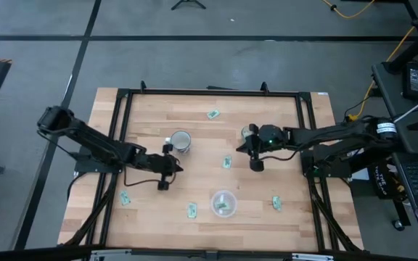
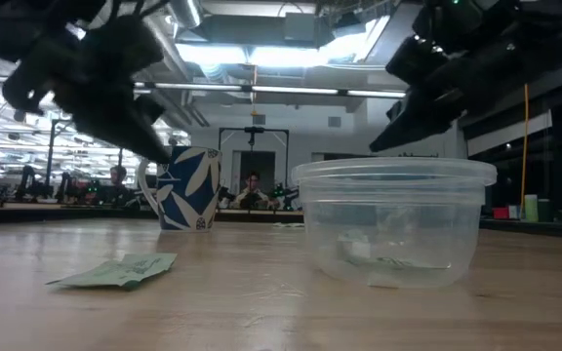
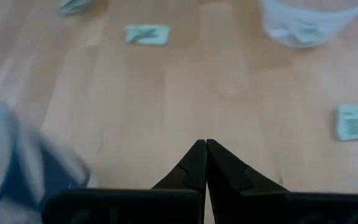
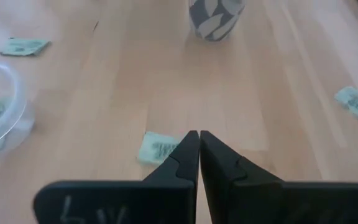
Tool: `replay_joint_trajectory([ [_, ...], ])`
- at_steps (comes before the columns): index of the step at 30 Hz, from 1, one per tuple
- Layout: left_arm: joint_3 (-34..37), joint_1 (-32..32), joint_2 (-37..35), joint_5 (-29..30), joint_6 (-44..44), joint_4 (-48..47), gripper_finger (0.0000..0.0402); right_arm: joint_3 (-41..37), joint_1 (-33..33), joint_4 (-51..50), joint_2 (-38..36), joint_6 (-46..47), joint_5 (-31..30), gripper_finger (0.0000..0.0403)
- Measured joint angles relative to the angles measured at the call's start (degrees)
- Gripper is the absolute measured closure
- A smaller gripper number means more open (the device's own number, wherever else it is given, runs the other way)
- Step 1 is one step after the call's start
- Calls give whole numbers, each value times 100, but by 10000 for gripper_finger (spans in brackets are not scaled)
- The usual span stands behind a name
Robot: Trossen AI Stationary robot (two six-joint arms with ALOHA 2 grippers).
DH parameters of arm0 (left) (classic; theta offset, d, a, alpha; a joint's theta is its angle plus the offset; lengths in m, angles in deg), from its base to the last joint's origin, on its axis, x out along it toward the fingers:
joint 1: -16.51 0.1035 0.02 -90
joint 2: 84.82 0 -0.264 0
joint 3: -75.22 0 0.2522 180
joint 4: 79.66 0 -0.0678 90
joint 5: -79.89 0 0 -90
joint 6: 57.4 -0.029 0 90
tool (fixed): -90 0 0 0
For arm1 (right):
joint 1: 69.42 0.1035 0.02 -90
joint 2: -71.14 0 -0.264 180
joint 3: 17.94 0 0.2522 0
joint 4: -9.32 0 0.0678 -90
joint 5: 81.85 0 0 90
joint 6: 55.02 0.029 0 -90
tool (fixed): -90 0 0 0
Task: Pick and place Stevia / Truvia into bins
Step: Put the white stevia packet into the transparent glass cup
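Grey floor (image 1: 194, 58) lay around the wooden table (image 1: 289, 217); yellow cable (image 1: 354, 9) crossed it. Ceiling lights (image 2: 252, 54) were lit above distant benches (image 2: 27, 205).

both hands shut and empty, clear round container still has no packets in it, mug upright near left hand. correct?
Not quite: the clear round container already holds packets; the high view shows green in it and the low view shows a packet lying on its bottom. The rest stands: left hand and right hand are shut and empty, and the mug stands upright near the left hand.

Bright overhead ceiling lights; wrist views blurry, soft shadows.
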Motion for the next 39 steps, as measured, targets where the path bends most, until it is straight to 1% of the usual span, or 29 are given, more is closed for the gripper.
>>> replay_joint_trajectory([
  [2,338,73,-172,10,99,243,400,0,0,367,136,-247,-280,384],
  [5,679,263,-450,9,96,524,399,0,-21,1299,301,-863,-1005,384],
  [6,730,332,-533,16,135,600,399,6,-56,1608,366,-1015,-1161,384],
  [8,822,455,-663,7,177,689,400,22,-195,2087,482,-1155,-1179,384],
  [10,871,550,-757,-115,182,722,400,170,-359,2116,597,-1141,-1112,384],
  [12,869,617,-787,-297,182,813,399,413,-534,1818,725,-1026,-948,384],
  [16,867,700,-782,-660,175,857,400,1138,-830,740,1155,-964,-708,384],
  [19,867,749,-782,-682,130,848,400,1739,-1032,116,1503,-1020,-698,384],
  [23,867,799,-779,-769,-151,846,397,2559,-1350,-636,1970,-1016,-649,384],
  [24,867,817,-779,-837,-219,846,397,2759,-1439,-801,2080,-1022,-504,384],
  [28,867,891,-779,-1139,-294,842,396,3555,-1793,-1614,2573,-1029,414,384],
  [31,867,896,-779,-1229,-402,843,399,4169,-1984,-2205,2954,-1044,737,382],
  [35,867,895,-779,-1359,-679,936,399,4888,-2115,-2921,3472,-1336,756,364],
  [39,865,895,-779,-1416,-888,962,397,5521,-2144,-3431,3956,-1576,755,325],
])
